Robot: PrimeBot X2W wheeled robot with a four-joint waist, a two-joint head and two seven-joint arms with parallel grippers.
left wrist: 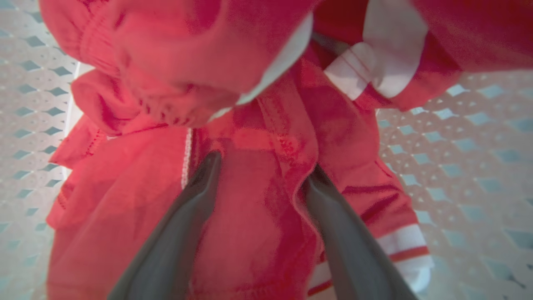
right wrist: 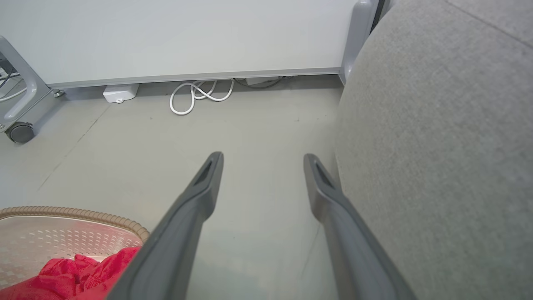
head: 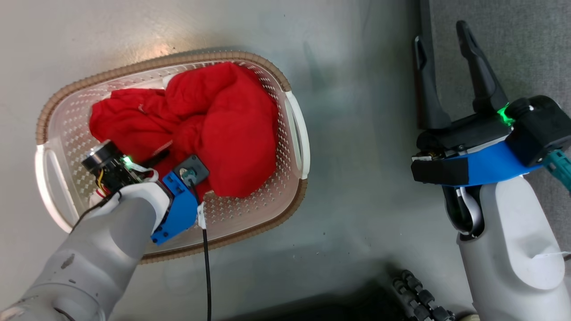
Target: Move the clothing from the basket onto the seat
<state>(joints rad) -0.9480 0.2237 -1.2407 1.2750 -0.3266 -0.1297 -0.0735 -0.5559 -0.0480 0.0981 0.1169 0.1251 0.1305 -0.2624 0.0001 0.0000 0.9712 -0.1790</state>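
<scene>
Red clothing (head: 214, 120) heaped inside the basket (head: 178, 60), which stands on the floor (head: 357, 178). Left end effector (left wrist: 262, 166): fingers spread, pushed into the fabric, a fold lying between them. Right end effector (right wrist: 262, 160): fingers spread, above the floor just beside the grey seat (right wrist: 437, 146).

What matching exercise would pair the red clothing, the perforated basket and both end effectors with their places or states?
1. bright red fabric clothing
2. cream-white perforated plastic basket
3. left end effector
4. right end effector

A. open, beside the light grey upholstered seat
B. standing on the grey floor
C. heaped in the basket
D. open, fingers astride red fabric

Pairs: 1-C, 2-B, 3-D, 4-A.
</scene>
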